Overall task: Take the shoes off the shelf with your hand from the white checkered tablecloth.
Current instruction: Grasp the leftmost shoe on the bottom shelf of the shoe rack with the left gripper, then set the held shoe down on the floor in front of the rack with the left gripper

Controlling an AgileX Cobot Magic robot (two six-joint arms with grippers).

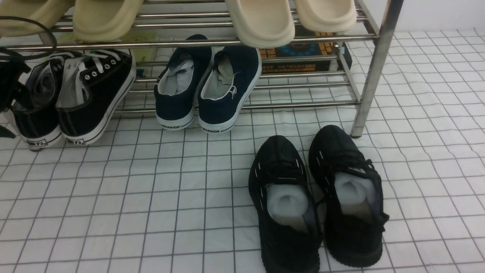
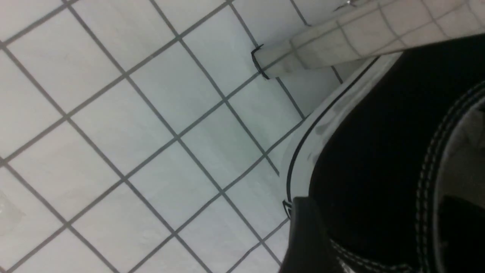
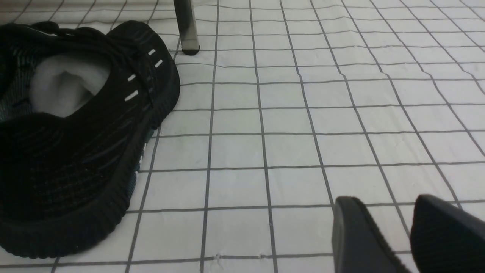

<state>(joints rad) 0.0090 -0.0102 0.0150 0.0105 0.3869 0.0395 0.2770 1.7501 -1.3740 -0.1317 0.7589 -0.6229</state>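
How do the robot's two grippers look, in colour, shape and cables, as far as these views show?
Both are black. The right gripper shows two smooth matte fingers with rounded tips and no markings. The left gripper is only partly seen: a dark body with thin black cables looping from it, and one smooth black finger. The arms themselves are not visible.

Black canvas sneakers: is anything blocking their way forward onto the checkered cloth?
Nothing visible. The tablecloth before the black canvas sneakers lies bare; the navy slip-ons sit beside them, the black knit sneakers farther right.
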